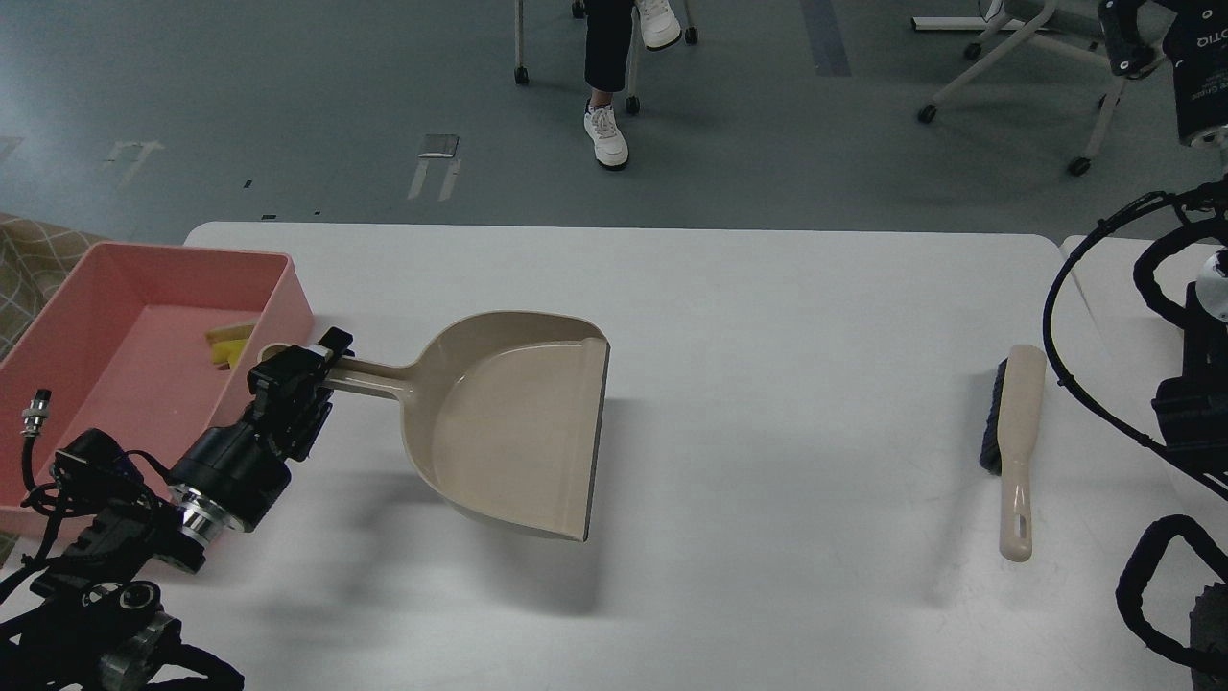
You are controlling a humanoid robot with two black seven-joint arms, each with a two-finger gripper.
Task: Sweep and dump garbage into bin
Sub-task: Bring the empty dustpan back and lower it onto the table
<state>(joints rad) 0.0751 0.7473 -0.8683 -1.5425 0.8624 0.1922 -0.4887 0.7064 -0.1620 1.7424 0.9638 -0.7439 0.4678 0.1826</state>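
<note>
At the left edge of the frame sits one pink bin (pixel 96 288) on the white table (pixel 767 307). Inside it, near its right wall, lies one yellow piece of garbage (pixel 228 347), partly hidden behind the left gripper; what the pale strip along its top is cannot be made out.

Just right of the bin, the left gripper (pixel 305 372) is clamped around the handle of one beige dustpan (pixel 508 422). The pan is lifted off the table, casting a shadow below it, and its tray looks bare, with the dark front lip facing right. The gripper and the handle end stand between the camera and the bin's right wall, covering part of it.

The middle of the table, right of the dustpan, is an open stretch of white.

Farther right lies one beige brush (pixel 1015 451) with black bristles on its left side, flat on the table, well apart from the dustpan.

At the right edge are black cables and arm parts (pixel 1175 403); the right gripper itself partly shows in the top right corner.

In the upper frame, on the grey floor beyond the table, are one person's legs (pixel 606 96) and chair bases.
</note>
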